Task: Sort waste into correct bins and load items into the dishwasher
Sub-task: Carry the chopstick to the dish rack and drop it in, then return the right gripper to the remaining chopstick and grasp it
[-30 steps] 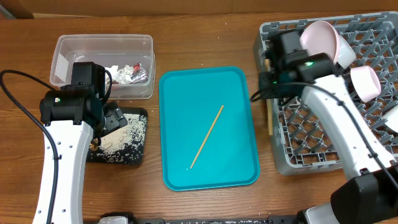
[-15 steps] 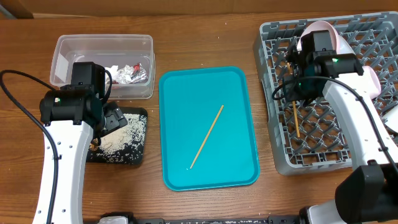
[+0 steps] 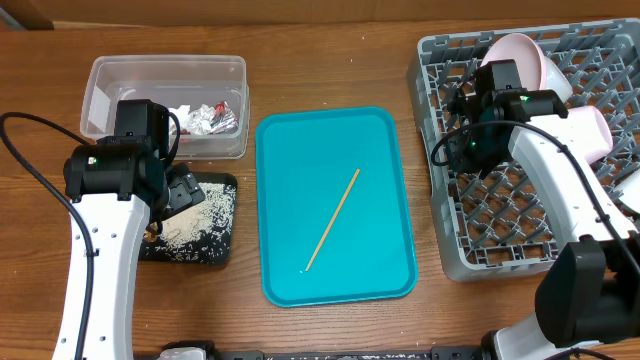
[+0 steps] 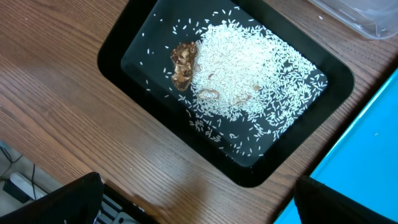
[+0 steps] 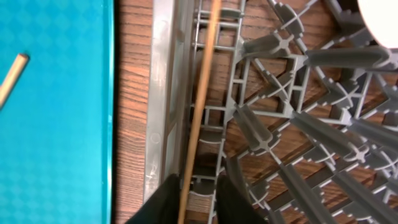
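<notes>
**Colour key.** We show a desk (image 3: 330,60) of brown wood grain. The central tray (image 3: 300,180) is teal, and the right wrist view shows a faint diamond texture on it. On it lies a chopstick (image 3: 333,220) of pale wood. A second chopstick (image 5: 199,93), also pale wood, lies in the grey lattice rack (image 3: 500,235). The black tray (image 4: 115,65) bears whitish rice (image 4: 249,81) and a brown scrap (image 4: 183,65). The clear tub (image 3: 110,80) holds red and silver foil wrappers (image 3: 215,118) and a white napkin (image 3: 182,110). We also mark a pink bowl (image 3: 525,60) and a paler, pinkish-white bowl (image 3: 590,130). The left arm (image 3: 100,250) and right arm (image 3: 560,190) are white with black joints.
</notes>
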Robot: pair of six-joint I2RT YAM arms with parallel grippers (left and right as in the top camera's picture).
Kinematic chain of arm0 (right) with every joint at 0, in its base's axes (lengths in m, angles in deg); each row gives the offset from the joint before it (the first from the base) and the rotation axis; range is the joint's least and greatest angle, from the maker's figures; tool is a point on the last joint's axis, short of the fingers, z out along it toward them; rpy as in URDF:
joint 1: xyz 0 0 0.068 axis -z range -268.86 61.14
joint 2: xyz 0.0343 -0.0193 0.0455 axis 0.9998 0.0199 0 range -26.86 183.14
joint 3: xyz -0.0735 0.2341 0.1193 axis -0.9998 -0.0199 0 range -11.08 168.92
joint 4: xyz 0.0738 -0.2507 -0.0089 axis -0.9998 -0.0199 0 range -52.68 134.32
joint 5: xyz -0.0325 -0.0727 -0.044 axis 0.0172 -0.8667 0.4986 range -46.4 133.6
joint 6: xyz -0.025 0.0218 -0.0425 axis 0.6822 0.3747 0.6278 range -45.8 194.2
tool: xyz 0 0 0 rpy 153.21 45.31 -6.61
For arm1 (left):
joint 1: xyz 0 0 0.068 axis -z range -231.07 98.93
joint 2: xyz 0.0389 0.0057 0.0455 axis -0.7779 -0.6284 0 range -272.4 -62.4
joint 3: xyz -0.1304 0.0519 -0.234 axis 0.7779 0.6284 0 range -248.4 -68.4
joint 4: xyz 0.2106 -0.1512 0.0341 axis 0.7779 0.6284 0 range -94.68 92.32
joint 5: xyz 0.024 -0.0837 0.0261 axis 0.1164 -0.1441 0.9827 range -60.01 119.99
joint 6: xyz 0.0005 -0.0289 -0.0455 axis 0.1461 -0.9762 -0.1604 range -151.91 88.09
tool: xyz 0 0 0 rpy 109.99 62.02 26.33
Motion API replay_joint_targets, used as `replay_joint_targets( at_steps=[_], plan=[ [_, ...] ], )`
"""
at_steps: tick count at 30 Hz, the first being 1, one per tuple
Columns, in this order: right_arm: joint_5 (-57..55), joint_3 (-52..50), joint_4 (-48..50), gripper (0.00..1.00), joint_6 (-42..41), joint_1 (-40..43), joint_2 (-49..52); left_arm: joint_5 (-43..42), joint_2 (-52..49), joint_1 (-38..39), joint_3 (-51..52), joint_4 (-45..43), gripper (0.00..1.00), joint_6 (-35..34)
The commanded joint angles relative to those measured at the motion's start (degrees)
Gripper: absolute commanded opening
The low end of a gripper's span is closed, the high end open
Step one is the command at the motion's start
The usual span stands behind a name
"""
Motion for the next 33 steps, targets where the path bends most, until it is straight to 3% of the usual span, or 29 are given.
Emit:
replay_joint_targets(
  at_steps=[1, 8, 10, 11, 12, 15, 22, 30, 33],
  plan=[
    [0.50, 0.07, -0.02, 0.25, -0.09, 0.04, -0.15, -0.04, 0.17, -0.09, -0.13, -0.07, 1.00, -0.37],
    [0.50, 1.51, -0.37, 0.29, -2.36, 0.04, -1.14, -0.04, 0.17, -0.09, -0.13, -0.07, 1.00, -0.35],
    [0.74, 3.58, -0.52, 0.33, -5.03, 0.04, -1.88, -0.04, 0.17, -0.09, -0.13, -0.07, 1.00, -0.35],
    [2.75, 4.90, -0.57, 0.43, -6.97, 0.04, -2.36, -0.04, 0.17, -0.09, -0.13, -0.04, 1.00, -0.37],
    [5.73, 5.66, -0.50, 0.46, -8.13, 0.04, -2.62, -0.04, 0.17, -0.09, -0.13, -0.04, 1.00, -0.35],
    [20.70, 6.64, -0.31, 0.46, -9.90, -1.44, -2.45, -0.04, 0.17, -0.09, -0.13, -0.04, 0.99, -0.35],
    [21.84, 3.91, 3.69, 0.49, -13.14, -10.43, -0.66, -0.04, 0.17, -0.09, -0.13, -0.04, 1.00, -0.35],
    [9.46, 1.31, 6.40, 0.54, -35.58, -23.34, 6.21, -0.04, 0.17, -0.09, -0.13, -0.04, 1.00, -0.35],
    [7.10, -0.09, 8.09, 0.60, -41.59, -26.58, 7.58, -0.04, 0.17, -0.09, -0.13, -0.04, 1.00, -0.35]
  ],
)
